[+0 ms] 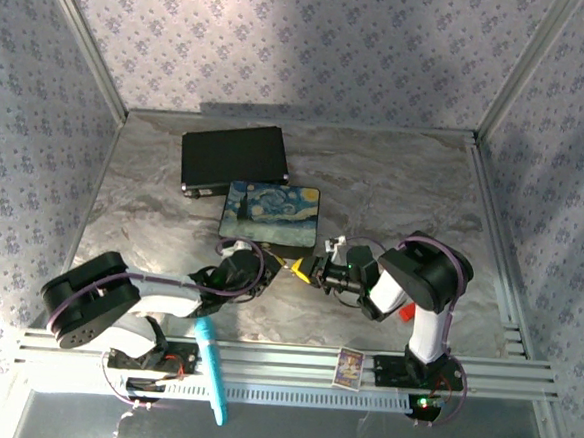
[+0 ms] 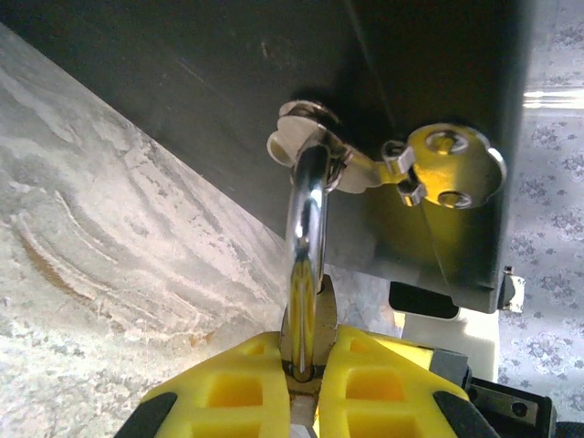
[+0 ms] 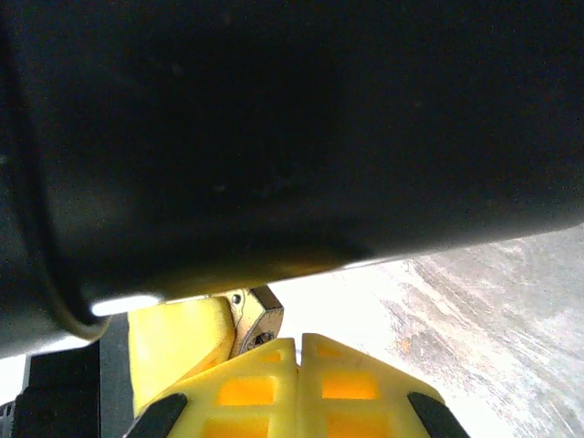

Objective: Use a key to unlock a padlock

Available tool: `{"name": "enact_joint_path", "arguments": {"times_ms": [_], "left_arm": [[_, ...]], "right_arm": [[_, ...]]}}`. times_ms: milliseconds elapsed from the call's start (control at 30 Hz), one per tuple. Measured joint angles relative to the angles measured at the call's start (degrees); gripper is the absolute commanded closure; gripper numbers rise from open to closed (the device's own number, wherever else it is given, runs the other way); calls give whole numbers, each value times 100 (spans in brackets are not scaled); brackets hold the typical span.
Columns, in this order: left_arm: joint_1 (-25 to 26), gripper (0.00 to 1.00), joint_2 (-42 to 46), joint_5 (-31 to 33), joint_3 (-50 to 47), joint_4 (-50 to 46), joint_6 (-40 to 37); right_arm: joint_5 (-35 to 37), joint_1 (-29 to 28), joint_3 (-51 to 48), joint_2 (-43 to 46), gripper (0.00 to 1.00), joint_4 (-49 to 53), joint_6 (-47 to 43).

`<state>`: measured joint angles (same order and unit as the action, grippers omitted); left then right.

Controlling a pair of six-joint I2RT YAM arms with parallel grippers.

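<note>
1. Top external view: the two arms reach inward and meet just off the near right corner of the painted box (image 1: pixel 270 215).
2. The left gripper (image 1: pixel 287 265) and the right gripper (image 1: pixel 306 272) point at each other, tips almost touching. A yellow speck shows between them, and whatever is pinched there is too small to make out.
3. A black case (image 1: pixel 234 158) lies behind the painted box, touching or overlapping its far edge. A teal pen (image 1: pixel 211 369) lies on the front rail by the left base, with a small card (image 1: pixel 349 366) by the right base. A red thing (image 1: pixel 406 310) is mostly hidden behind the right arm.
4. Left wrist view: the left gripper's yellow fingers (image 2: pixel 228 388) are drawn in narrow and clamp the padlock (image 2: pixel 308 210) by the lower end of its silver shackle.
5. The shackle curves up and passes through a metal loop on a dark wall (image 2: pixel 182 73). A gold hasp plate (image 2: pixel 453 164) is fixed just to the right of it.
6. The padlock's body is almost wholly covered, with only a brassy sliver behind the shackle. The marbled table (image 2: pixel 91 228) lies to the left.
7. Right wrist view: the right gripper's fingers (image 3: pixel 246 383) are pressed together with only a hairline seam. Whether the key sits in that seam cannot be told.
8. A blurred dark mass (image 3: pixel 274 119) covers the upper part of the view.
9. Beneath the mass a brass corner (image 3: pixel 258 319) peeks out beside another yellow finger block (image 3: pixel 178 338). It is probably the padlock's body, though most of it is cut off.
</note>
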<state>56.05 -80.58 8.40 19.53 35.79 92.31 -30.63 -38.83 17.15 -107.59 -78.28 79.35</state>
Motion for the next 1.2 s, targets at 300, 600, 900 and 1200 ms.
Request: {"name": "enact_joint_path", "arguments": {"times_ms": [300,600,900,1200], "left_arm": [[109,100,-131,42,13,151,39],[249,100,-507,428,28,501,140],[372,100,-577,422,55,597,297],[407,100,-293,190,203,-52,380]], "right_arm": [[96,-85,66,-68,100,-17,87],[573,-275,155,-94,97,142,190],[898,-398,-122,199,81,229,11],[1032,-483,-361,1320,69,1692,-911]]}}
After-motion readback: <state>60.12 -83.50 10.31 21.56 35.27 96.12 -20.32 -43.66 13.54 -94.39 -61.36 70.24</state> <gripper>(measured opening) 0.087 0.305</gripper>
